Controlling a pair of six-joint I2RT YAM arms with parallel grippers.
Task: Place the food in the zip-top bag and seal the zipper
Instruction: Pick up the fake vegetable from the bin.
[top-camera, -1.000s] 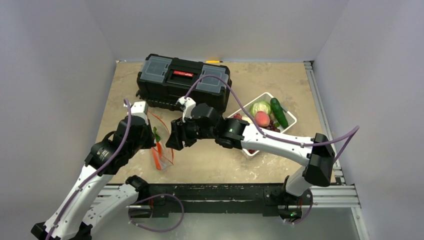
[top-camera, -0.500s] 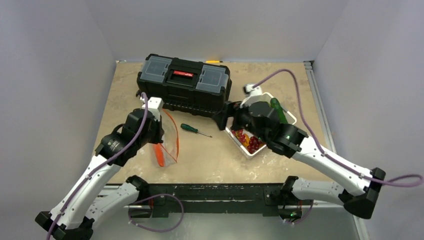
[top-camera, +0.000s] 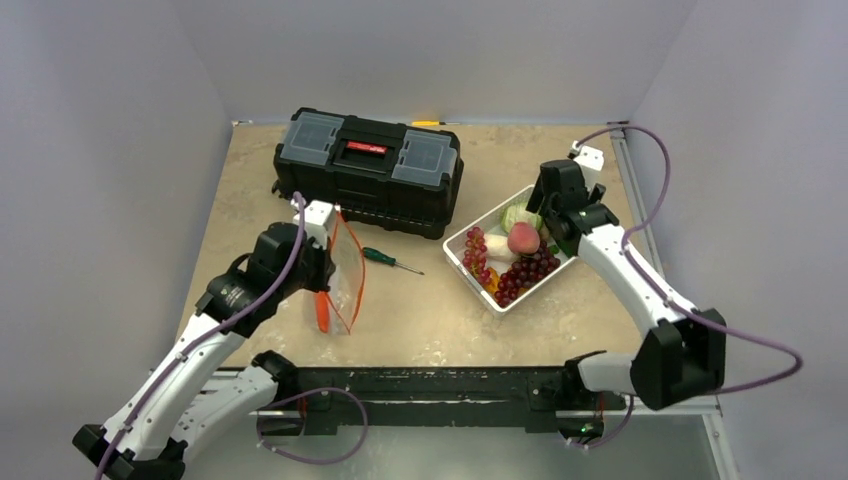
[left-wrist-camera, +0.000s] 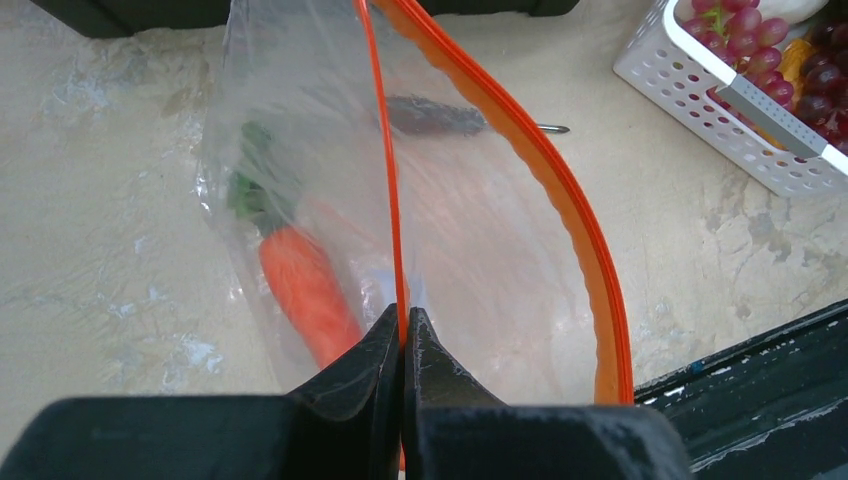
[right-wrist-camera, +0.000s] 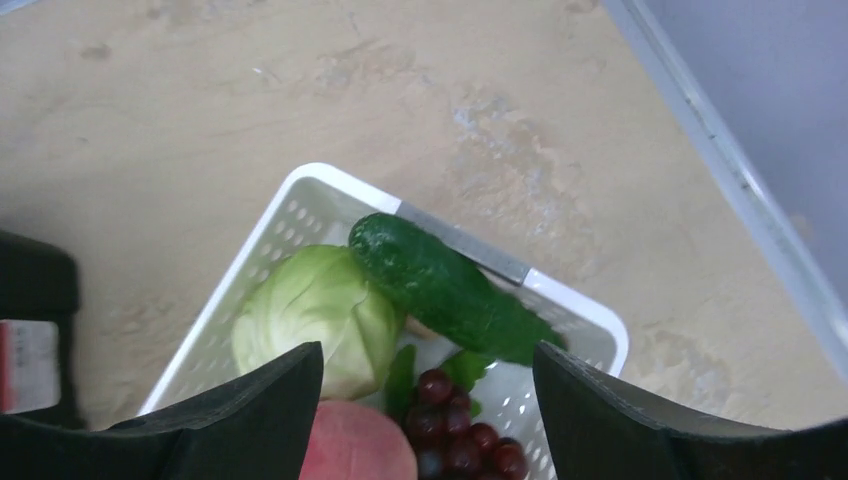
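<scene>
While the left jaws clamp the zipper (left-wrist-camera: 572, 215), holding the zip-top bag (top-camera: 343, 268) open at the desk's (top-camera: 420, 320) 9 o'clock, the released right jaws over the 3 o'clock basket (right-wrist-camera: 245, 280) should straddle the cucumber (right-wrist-camera: 435, 285) crosswise.

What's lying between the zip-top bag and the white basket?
Only a green-handled screwdriver, closer to the zip-top bag. The rest of the stretch up to the white basket is bare, as the top view shows.
</scene>
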